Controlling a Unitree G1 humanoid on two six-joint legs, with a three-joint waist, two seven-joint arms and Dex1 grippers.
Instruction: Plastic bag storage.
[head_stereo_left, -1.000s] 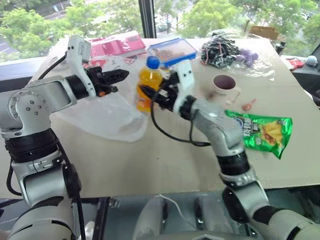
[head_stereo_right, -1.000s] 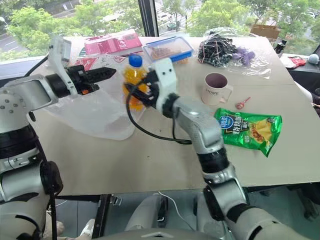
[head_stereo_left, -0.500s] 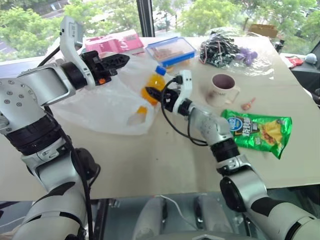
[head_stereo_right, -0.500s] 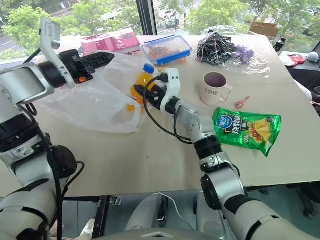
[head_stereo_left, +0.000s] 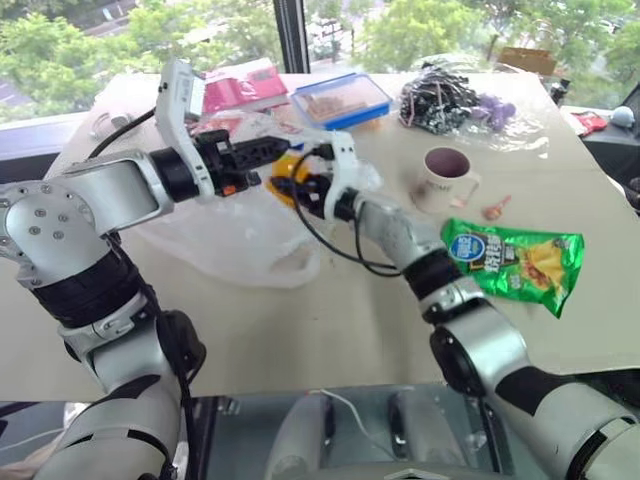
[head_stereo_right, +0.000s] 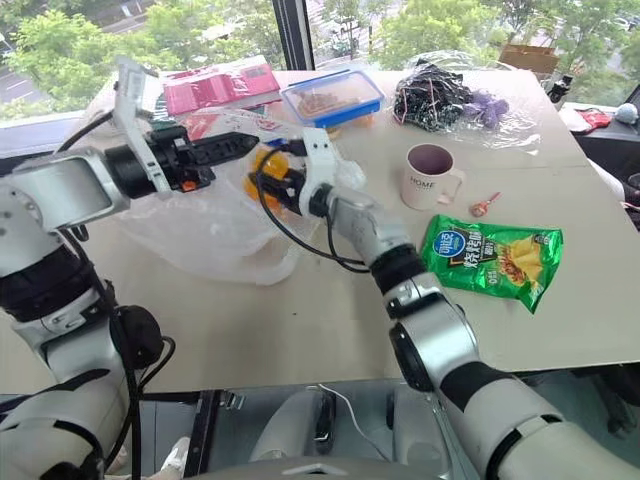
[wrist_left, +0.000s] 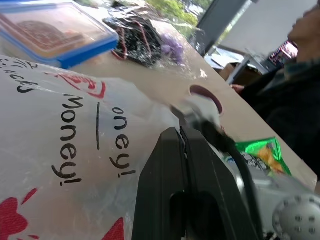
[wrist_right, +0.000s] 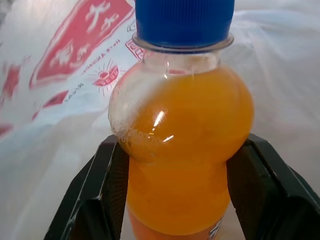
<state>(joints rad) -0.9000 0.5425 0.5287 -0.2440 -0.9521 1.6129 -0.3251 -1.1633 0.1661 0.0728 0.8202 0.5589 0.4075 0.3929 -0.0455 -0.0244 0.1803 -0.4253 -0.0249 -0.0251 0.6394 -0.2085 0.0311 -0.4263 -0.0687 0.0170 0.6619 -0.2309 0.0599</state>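
Observation:
The plastic bag (head_stereo_left: 225, 235), thin white film with red marks and black lettering, lies on the left part of the table, its upper edge lifted. My left gripper (head_stereo_left: 268, 151) is shut on that lifted edge; its black fingers (wrist_left: 172, 165) are pressed together against the film. My right gripper (head_stereo_left: 293, 186) is shut on an orange drink bottle (wrist_right: 180, 130) with a blue cap, lying level. The bottle (head_stereo_right: 262, 166) sits in the bag's mouth, right below the left gripper's tips, partly veiled by film.
At the back of the table are a pink packet (head_stereo_left: 238, 88), a blue-lidded box (head_stereo_left: 345, 100) and a clear wrap of dark and purple items (head_stereo_left: 450, 105). A white mug (head_stereo_left: 447, 175), a small lollipop (head_stereo_left: 495, 210) and a green snack packet (head_stereo_left: 520, 262) lie right. A person (wrist_left: 300, 75) sits beyond.
My right gripper carried the bottle down, tipping it level into the bag's mouth. The left gripper shifted right with the bag's edge, now just above the bottle.

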